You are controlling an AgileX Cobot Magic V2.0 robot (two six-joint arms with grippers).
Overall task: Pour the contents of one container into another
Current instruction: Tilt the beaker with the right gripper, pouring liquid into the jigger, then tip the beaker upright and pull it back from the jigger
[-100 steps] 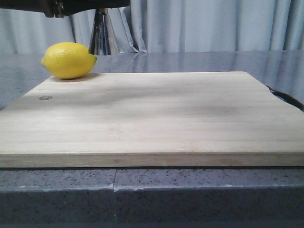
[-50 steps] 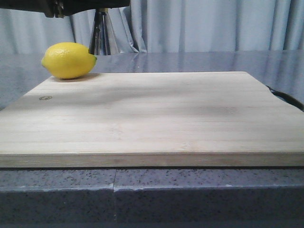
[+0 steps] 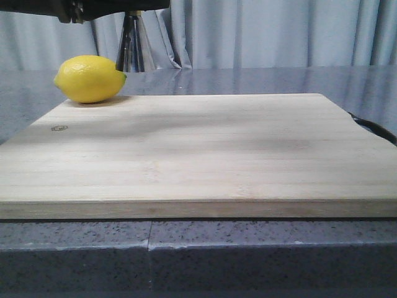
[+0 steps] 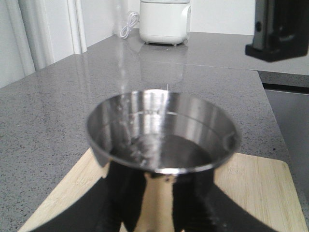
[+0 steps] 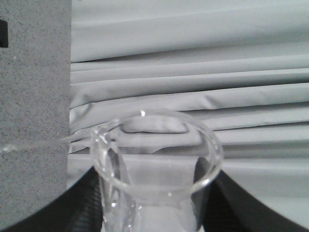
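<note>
In the left wrist view the steel jigger (image 4: pixel 161 140) stands upright above the board, with my left gripper (image 4: pixel 161 205) shut on its narrow waist. Liquid lies in its upper cup, and a thin stream (image 4: pixel 123 72) falls into it from above. In the right wrist view the clear glass beaker (image 5: pixel 157 162) is tipped on its side, and my right gripper (image 5: pixel 152 205) is shut on its body. A fine stream (image 5: pixel 34 144) leaves its pouring lip. The front view shows only the jigger's lower cone (image 3: pixel 133 46) just right of the lemon; the beaker is out of that view.
A pale wooden cutting board (image 3: pixel 198 155) lies on the grey speckled counter, with a yellow lemon (image 3: pixel 90 79) at its far left corner. A black cable (image 3: pixel 372 127) runs past the board's right edge. A white appliance (image 4: pixel 164 21) stands at the counter's back. Curtains hang behind.
</note>
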